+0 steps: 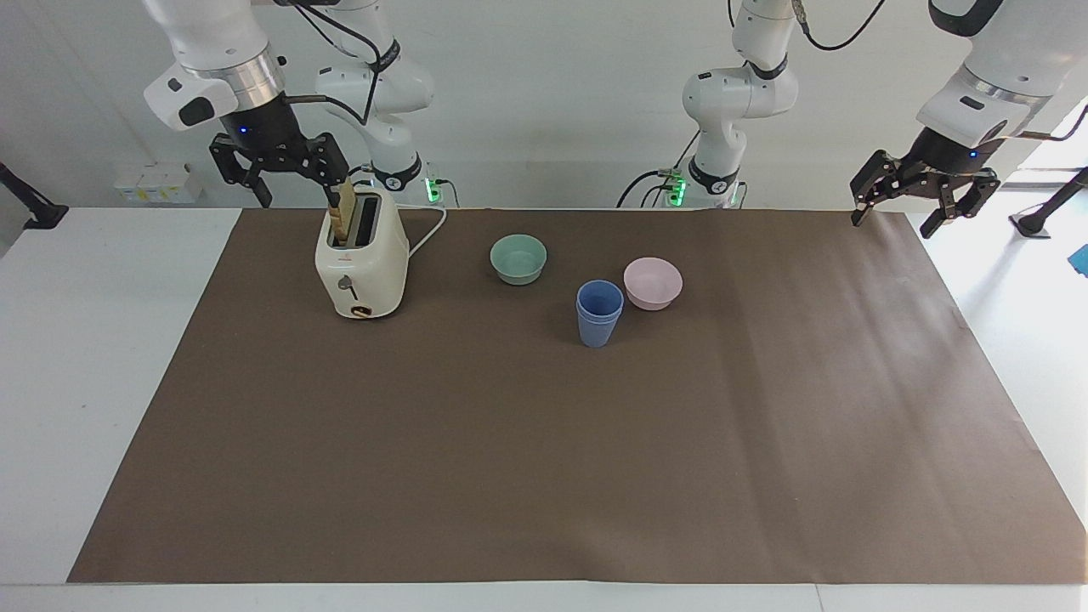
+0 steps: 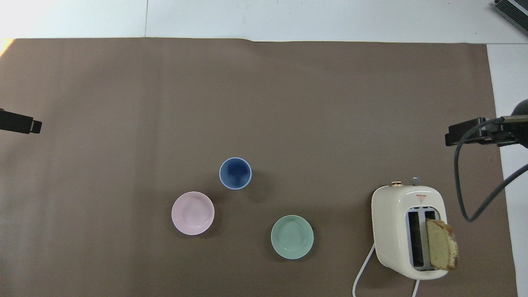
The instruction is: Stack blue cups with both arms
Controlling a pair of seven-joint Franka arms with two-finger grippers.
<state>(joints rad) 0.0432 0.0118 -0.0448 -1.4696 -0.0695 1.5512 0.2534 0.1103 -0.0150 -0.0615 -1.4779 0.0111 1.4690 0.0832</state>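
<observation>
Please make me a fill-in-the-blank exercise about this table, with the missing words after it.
1. The two blue cups stand nested, one ____ the other.
2. A slice of bread sticks up from the ____.
3. The bowl nearest the cups is ____.
4. The left tool and the right tool are both raised and hold ____.

Missing words: inside; toaster; pink; nothing

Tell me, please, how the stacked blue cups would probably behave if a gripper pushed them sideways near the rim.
The blue cups stand nested, tall and tapering to a narrow base, so a push near the rim would probably tip them rather than slide them. They look like thin plastic, likely light and rigid. Once tipped, the round tapered wall would probably roll in a curve, perhaps toward the pink bowl beside them.
</observation>
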